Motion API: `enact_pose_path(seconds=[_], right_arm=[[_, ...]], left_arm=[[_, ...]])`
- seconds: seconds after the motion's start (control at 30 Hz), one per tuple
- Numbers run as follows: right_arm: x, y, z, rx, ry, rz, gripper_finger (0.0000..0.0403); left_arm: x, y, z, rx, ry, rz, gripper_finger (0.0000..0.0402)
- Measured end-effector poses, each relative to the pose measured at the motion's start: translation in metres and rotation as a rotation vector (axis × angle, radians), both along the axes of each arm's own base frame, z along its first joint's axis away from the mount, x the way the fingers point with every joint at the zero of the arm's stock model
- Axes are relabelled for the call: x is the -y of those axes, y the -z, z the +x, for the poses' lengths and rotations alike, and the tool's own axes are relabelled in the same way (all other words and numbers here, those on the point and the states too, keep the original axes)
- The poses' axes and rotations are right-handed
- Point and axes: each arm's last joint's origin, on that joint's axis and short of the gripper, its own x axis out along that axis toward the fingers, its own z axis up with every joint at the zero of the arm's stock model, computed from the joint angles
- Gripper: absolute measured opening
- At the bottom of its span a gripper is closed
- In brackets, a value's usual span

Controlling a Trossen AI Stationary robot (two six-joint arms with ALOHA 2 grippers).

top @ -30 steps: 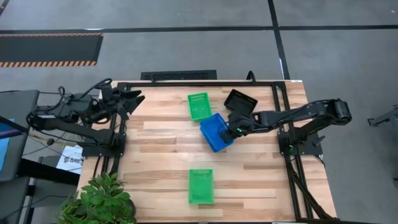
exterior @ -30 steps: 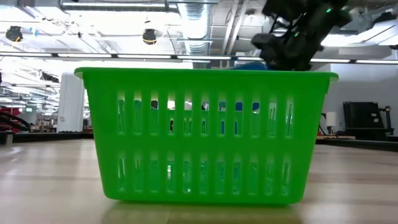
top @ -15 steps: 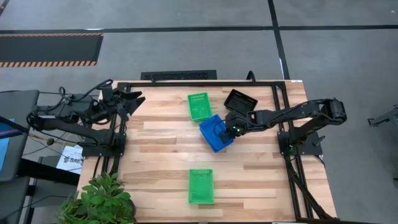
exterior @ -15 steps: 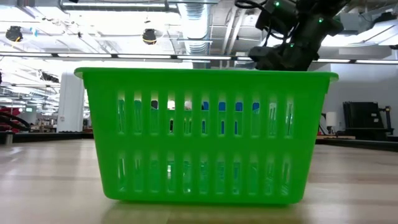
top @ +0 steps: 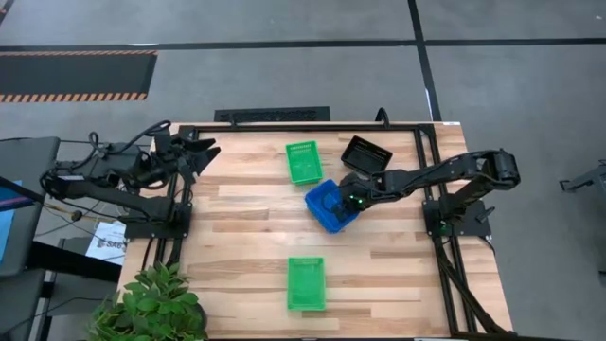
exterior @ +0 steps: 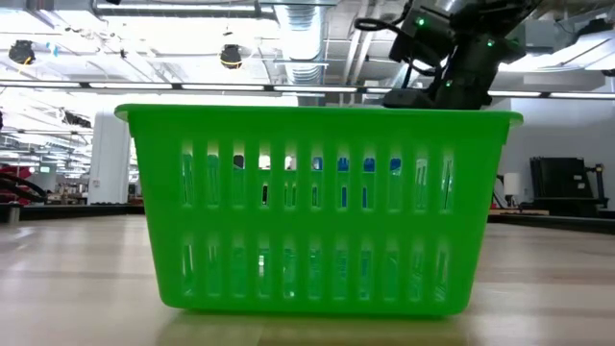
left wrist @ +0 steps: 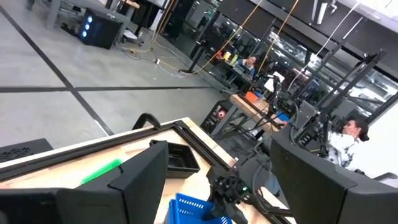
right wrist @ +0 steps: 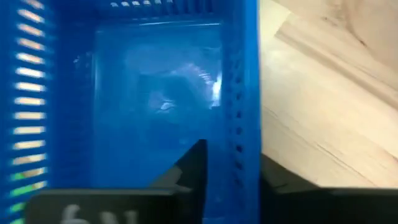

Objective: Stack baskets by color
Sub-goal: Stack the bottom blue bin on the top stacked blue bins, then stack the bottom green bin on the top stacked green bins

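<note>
A blue basket [top: 329, 206] sits near the middle of the table. My right gripper [top: 349, 200] reaches down at its right wall and stands open, one finger inside the wall and one outside [right wrist: 239, 163]. One green basket [top: 304, 161] and a black basket [top: 366, 153] rest on their bottoms near the far edge. A second green basket [top: 306, 282] stands near the front edge and fills the low view [exterior: 317, 207]. My left gripper [top: 204, 152] hangs open at the far left, away from all baskets. My right gripper straddles the blue basket's right wall [right wrist: 241, 124] from above, slanting down. A gap shows between the inner finger [right wrist: 191, 163] and the wall. The outer finger [right wrist: 281, 179] lies close to the wall; I cannot tell whether it touches.
Bare wood lies between the blue basket and the near green basket, and across the table's left half. A black frame [top: 422, 180] runs along the table's edges. A potted plant [top: 156, 305] stands off the near left corner.
My right gripper has sunk toward the table with the blue basket. The basket, first raised and tipped, has come down and now looks flat and smaller from above. In the low view its blue rim has dropped behind the green basket.
</note>
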Motion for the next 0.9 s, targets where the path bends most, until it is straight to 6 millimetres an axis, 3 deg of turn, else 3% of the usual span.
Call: enact_pose_path(seconds=[0.27, 0.5, 0.67, 0.9], right_arm=[[0.001, -0.047, -0.014, 0.114, 0.05, -0.057, 0.0195], [-0.013, -0.078, -0.034, 0.178, 0.098, -0.053, 0.0206], [-0.045, -0.086, -0.041, 0.236, 0.119, 0.038, 0.0194], [-0.115, -0.067, -0.041, 0.214, 0.196, 0.272, 0.0191]], left_arm=[[0.0, 0.0, 0.0, -0.008, 0.001, 0.012, 0.027], [0.0, 0.0, 0.0, -0.012, 0.001, 0.02, 0.027], [0.0, 0.0, 0.0, -0.012, 0.01, 0.021, 0.027], [0.001, 0.0, 0.0, -0.012, 0.023, 0.023, 0.027]])
